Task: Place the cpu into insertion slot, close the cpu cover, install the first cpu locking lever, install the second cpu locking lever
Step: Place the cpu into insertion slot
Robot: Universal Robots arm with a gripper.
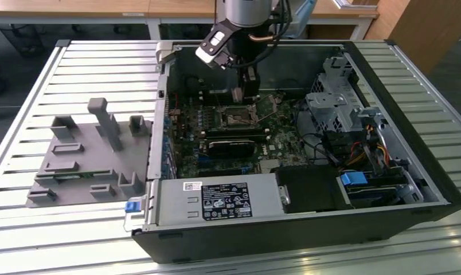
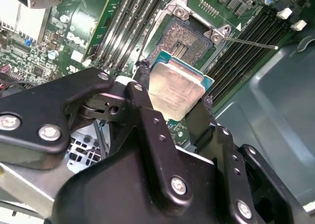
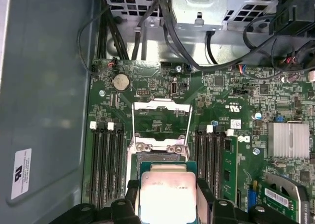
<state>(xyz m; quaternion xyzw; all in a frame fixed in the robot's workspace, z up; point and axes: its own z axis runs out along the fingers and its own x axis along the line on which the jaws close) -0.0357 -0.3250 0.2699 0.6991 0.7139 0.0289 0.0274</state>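
- In the exterior view, my gripper [image 1: 249,94] hangs inside the open computer case [image 1: 292,240], just above the socket [image 1: 238,117].
- The case lies on a slatted table [image 1: 47,235]. It holds the green board [image 1: 215,162], a silver box [image 1: 215,200] and a bunch of cables [image 1: 360,152].
- A grey block [image 1: 85,154] sits on the table beside the case.
- In the second wrist view, my fingers [image 2: 201,118] are clenched on the chip [image 2: 177,88], one on each side.
- The chip hangs tilted just beside the socket [image 2: 189,37], not in it. The socket's dark middle is bare.
- One thin lever [image 2: 251,43] sticks out loose next to the socket.
- In the first wrist view, I see the chip [image 3: 165,194] between my fingers, low over the board. The cover [image 3: 162,104] stands flipped open past it.
- I think no step is finished yet. The chip has to go in, the cover has to shut, and both levers have to lock.
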